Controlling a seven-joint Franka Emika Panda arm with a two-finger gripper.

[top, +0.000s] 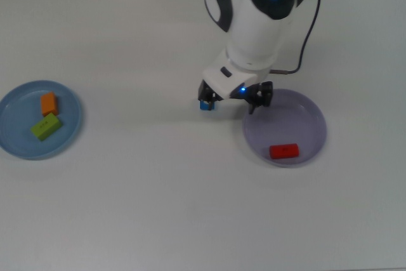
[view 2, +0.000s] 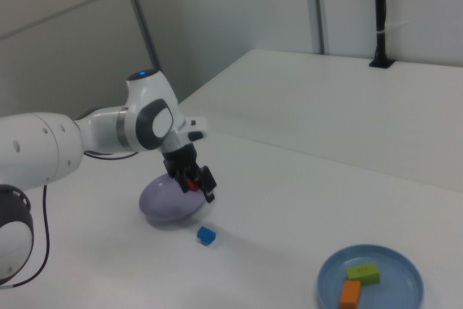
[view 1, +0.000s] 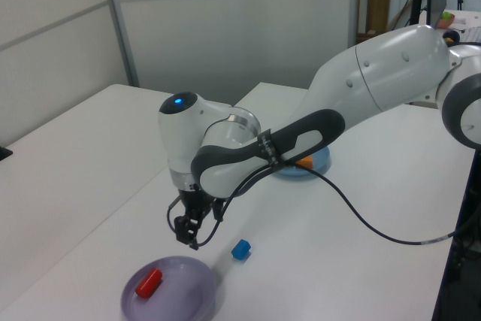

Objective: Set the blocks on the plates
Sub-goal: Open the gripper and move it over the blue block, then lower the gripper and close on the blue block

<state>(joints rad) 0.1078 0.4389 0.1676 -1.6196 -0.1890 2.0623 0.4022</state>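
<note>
Blue cube (top: 206, 104): the one block not yet on a plate. It sits on the bare white surface (top: 158, 207), in the top view just off the lavender plate's 9 o'clock rim. In the top view the arm's head partly overlaps it; the left view (view 1: 240, 249) and right view (view 2: 206, 235) show it clear and flat on the surface.

Gripper (view 1: 189, 231): I read it as hanging above the surface, up and to one side of the cube, not touching it. Its fingers (top: 258, 98) are spread wide and hold nothing.

Red block (top: 283, 151): lying on the lavender plate (top: 314, 115), toward 6 o'clock of the plate in the top view.

Orange block (top: 49, 103) and lime-green block (top: 46, 126): both on the light blue plate (top: 16, 147), well apart from the arm, orange at 12 o'clock of green.

Risks I log from here:
- The cube is small. If I bring the fingers down off-centre, one tip may land on top of it or shove it sideways instead of straddling it.
- The cube lies close to the lavender plate's rim. A finger descending on that side could strike the rim, tip the plate or jolt the red block off it.
- A closure across the cube's corners rather than its flat faces could make it twist and slip out on the lift.
- A release from too high may let it bounce off the shallow plate.
</note>
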